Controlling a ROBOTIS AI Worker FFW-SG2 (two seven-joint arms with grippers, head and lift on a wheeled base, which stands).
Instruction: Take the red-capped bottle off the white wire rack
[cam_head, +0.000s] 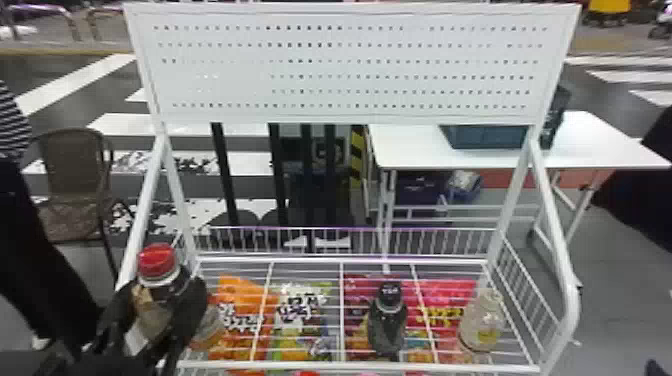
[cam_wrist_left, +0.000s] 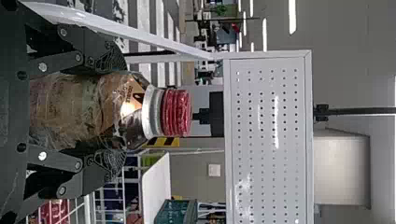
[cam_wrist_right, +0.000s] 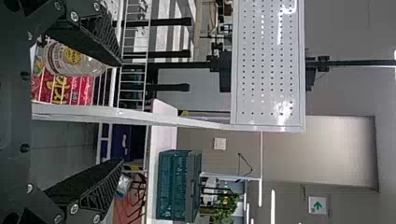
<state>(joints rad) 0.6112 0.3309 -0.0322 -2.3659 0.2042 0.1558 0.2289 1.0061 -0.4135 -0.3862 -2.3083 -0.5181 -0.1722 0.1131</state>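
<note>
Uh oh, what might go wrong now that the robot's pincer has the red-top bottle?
The bottle might slip: the left pincer holds it from two sides, and its clear plastic looks shiny and perhaps slick.

It could bump the rack's white side post, which looks close to it in the head view.

If the arm swung across the rack, it might knock over the dark bottle.

White wire rack (cam_head: 450, 367), dark bottle (cam_head: 386, 326) on top, clear bottle (cam_head: 480, 322) toward right
</note>
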